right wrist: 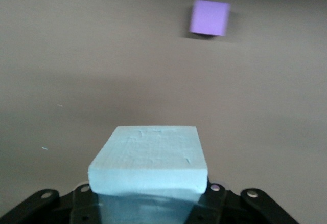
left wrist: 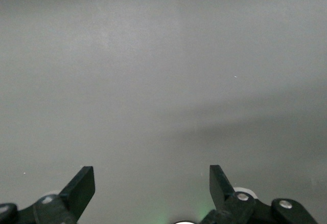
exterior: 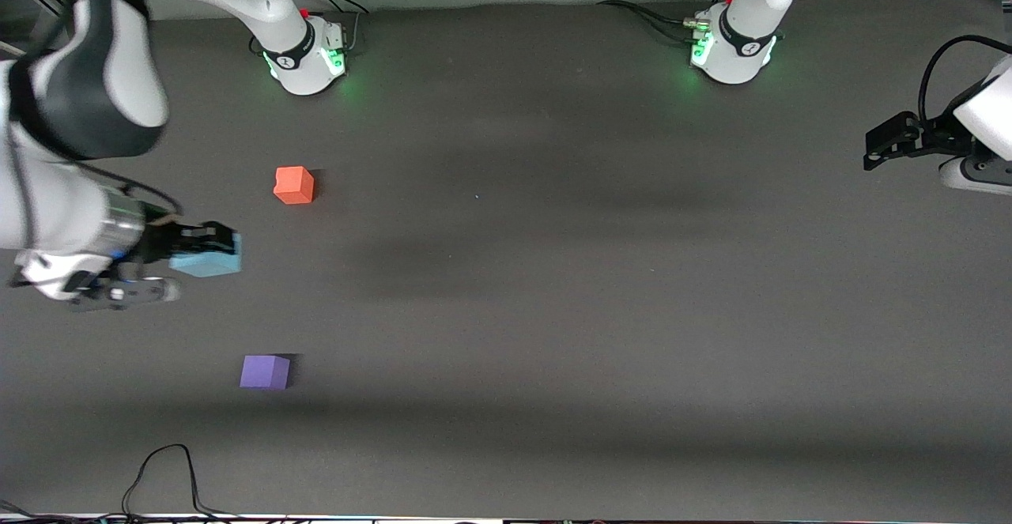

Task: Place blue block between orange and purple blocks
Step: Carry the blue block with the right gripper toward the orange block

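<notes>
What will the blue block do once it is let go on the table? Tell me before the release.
The blue block, clamped in the right gripper, looks like matte foam, so probably light and slightly squashy. Its flat faces and cube shape suggest it should sit still, not roll. The matte surface likely grips the dark table rather than sliding.

- Blue block (exterior: 207, 259): light sky-blue foam cube, clamped in the right end effector (exterior: 215, 249), above the surface between the other two.
- Orange block (exterior: 294, 185): on the surface, farther from the front camera.
- Purple block (exterior: 265, 371): on the surface, nearer.
</notes>
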Tool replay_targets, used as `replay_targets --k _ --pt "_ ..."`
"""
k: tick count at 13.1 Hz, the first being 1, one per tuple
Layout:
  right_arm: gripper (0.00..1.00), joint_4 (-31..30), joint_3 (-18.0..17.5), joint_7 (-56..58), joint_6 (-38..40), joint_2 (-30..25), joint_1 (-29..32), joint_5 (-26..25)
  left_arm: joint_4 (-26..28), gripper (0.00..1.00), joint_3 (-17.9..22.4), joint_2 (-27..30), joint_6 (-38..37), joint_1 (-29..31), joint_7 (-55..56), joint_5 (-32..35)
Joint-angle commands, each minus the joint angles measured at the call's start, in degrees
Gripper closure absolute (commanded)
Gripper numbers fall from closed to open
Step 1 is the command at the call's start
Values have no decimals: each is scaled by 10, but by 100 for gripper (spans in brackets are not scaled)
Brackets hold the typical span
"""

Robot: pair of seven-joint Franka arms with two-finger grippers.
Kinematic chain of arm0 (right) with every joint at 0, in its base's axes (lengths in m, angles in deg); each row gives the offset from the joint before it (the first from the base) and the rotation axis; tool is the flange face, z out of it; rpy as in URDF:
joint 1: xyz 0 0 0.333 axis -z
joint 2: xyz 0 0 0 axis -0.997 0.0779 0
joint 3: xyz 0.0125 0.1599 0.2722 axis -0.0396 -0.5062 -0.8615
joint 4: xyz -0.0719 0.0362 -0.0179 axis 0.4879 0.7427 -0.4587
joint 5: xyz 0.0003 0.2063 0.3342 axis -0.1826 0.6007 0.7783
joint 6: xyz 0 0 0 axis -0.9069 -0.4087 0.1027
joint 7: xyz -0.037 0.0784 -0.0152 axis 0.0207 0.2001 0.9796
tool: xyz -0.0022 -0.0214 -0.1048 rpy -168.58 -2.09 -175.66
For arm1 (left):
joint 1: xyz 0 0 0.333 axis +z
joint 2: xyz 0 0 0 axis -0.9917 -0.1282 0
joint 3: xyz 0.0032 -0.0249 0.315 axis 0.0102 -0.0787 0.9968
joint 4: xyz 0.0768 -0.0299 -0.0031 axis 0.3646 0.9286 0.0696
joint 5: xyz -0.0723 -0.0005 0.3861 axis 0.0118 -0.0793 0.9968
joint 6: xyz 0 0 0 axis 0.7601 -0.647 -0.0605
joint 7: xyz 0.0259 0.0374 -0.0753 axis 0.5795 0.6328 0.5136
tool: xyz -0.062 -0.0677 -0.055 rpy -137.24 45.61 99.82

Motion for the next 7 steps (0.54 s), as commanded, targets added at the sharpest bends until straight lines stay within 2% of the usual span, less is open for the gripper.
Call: replay_targets --k 1,4,7 --pt "55 -150 -28 41 -85 -89 43 -17 -3 0 2 8 -13 -8 26 -4" --pt "55 -281 -22 42 -229 -104 39 -13 -3 0 2 8 -13 -7 22 -3" --pt "55 -336 -23 38 -341 -62 29 16 -2 0 2 8 -10 -7 10 0"
